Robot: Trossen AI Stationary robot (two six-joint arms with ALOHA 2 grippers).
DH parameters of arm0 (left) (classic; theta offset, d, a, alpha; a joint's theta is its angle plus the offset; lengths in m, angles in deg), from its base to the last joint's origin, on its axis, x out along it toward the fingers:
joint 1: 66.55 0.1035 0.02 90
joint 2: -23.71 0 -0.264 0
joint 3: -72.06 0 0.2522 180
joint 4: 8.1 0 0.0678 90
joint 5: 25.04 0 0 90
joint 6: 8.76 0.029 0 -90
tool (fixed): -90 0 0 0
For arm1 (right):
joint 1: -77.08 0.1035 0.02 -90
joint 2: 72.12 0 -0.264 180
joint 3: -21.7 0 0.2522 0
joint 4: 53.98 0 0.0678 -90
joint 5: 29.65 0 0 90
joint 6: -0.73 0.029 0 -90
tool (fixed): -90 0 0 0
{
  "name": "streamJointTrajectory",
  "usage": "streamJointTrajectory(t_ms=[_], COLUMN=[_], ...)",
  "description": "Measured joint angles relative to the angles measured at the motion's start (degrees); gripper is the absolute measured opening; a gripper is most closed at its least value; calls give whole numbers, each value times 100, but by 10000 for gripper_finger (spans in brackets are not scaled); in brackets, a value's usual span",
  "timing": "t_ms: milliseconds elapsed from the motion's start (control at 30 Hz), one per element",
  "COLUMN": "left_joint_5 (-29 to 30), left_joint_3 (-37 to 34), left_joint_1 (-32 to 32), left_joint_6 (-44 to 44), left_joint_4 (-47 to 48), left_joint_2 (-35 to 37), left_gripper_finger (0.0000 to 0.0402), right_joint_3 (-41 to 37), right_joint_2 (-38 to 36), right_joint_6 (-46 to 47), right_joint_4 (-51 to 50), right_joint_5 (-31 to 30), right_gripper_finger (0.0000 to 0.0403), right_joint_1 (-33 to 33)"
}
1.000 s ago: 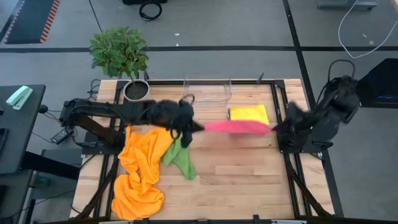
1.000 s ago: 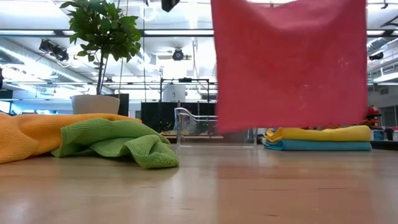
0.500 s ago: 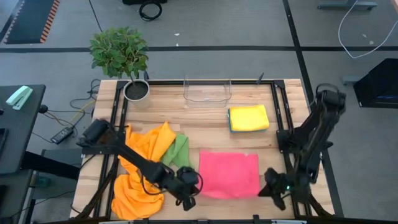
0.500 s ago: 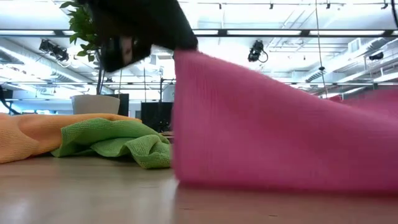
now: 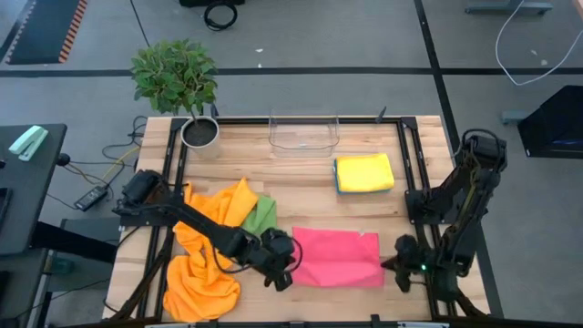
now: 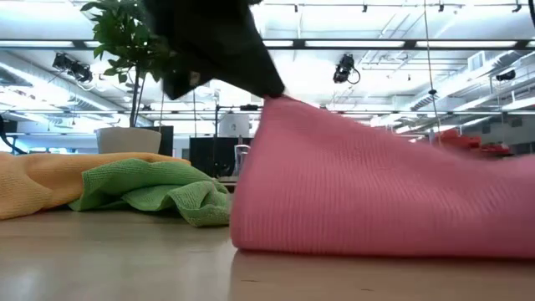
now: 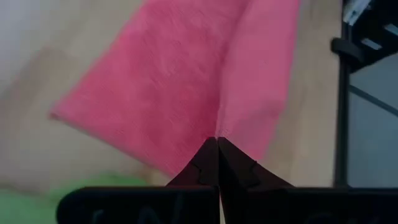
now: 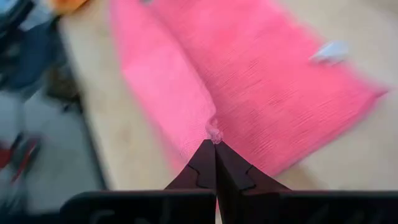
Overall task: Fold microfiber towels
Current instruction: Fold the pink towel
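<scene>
The pink towel (image 5: 337, 258) lies spread on the near middle of the table. My left gripper (image 5: 290, 267) is shut on its near left corner and my right gripper (image 5: 393, 267) on its near right corner. In the low view the pink towel (image 6: 384, 192) rises to the left gripper (image 6: 266, 88). An orange towel (image 5: 208, 251) lies crumpled at the near left, with a green towel (image 5: 260, 215) against its right side. A folded yellow towel (image 5: 364, 170) rests on a blue one at the far right. My left gripper pinches the pink towel's near left corner (image 7: 219, 127) between its two shut fingers, slanting down from the table's left. That corner (image 6: 280, 104) is lifted; the cloth slopes down from it onto the table. One layer or several, I cannot tell. My right gripper pinches the near right corner (image 8: 213, 132) between its shut fingertips, slanting down from the right. A ridge of cloth runs away from the fingers, and the rest of the towel lies on the table.
A clear plastic bin (image 5: 303, 133) stands at the far edge, a potted plant (image 5: 178, 82) at the far left corner. Bare wood (image 5: 310, 196) shows between the pink towel and the bin. Black frame rails (image 5: 408, 173) run along the table's sides.
Both grippers have come down and toward the table's near edge, still shut on the pink towel. The towel, which hung in the air stretched between them, now lies spread on the table with only its near edge raised.
</scene>
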Motion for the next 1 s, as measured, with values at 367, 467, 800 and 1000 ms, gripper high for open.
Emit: streamJointTrajectory(t_ms=[367, 467, 800, 1000], left_joint_5=[235, 220, 215, 235], left_joint_3=[-6, -22, -22, -22], left_joint_1=[885, 984, 1012, 1043], left_joint_6=[395, 507, 542, 561], left_joint_4=[519, 660, 799, 889], left_joint_2=[-8, -16, -17, -17], left_gripper_finger=[2, 3, 2, 3], right_joint_3=[-357, -415, -444, -446], right_joint_2=[196, 198, 198, 199], right_joint_6=[236, 232, 277, 293], right_joint_4=[-469, -503, -807, -996], right_joint_5=[746, 741, 840, 1122], right_gripper_finger=[0, 0, 0, 0], right_joint_1=[-789, -961, -1320, -1377])
